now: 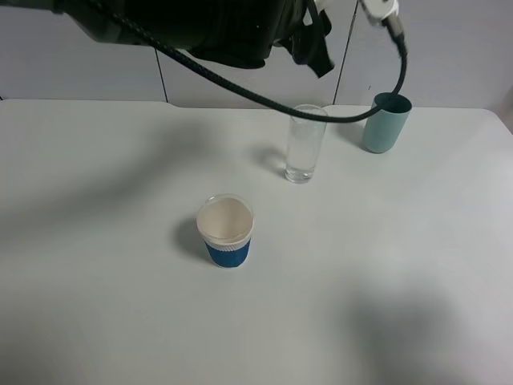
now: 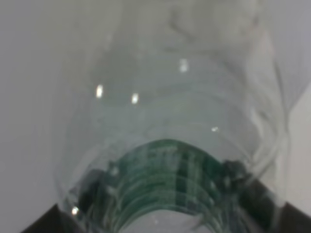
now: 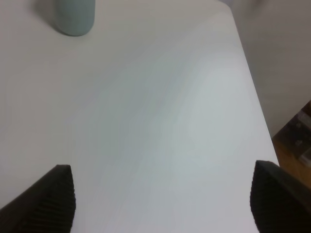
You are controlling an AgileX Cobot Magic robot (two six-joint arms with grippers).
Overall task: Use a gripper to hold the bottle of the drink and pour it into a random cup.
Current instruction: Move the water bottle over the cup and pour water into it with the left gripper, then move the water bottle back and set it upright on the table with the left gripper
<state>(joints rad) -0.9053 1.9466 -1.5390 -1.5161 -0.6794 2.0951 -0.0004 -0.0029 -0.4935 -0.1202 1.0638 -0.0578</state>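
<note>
The bottle of the drink [image 2: 170,111] fills the left wrist view, clear plastic with a green label [image 2: 165,179]. My left gripper [image 2: 165,221] is shut on it, and its dark fingers [image 2: 48,221] show at both sides of the bottle. In the exterior high view the left arm [image 1: 232,32] hangs across the top edge, above and left of the cup; the bottle is hidden there. The cup [image 1: 304,144], a tall clear glass, stands upright at the table's back middle. My right gripper [image 3: 160,194] is open over bare table with nothing between its fingers.
A teal tumbler [image 1: 386,122] stands to the right of the glass, and its base shows in the right wrist view [image 3: 74,17]. A white paper cup with a blue sleeve [image 1: 226,231] sits nearer the front. A black cable [image 1: 264,96] loops in front of the glass. The table edge [image 3: 252,97] runs on the right.
</note>
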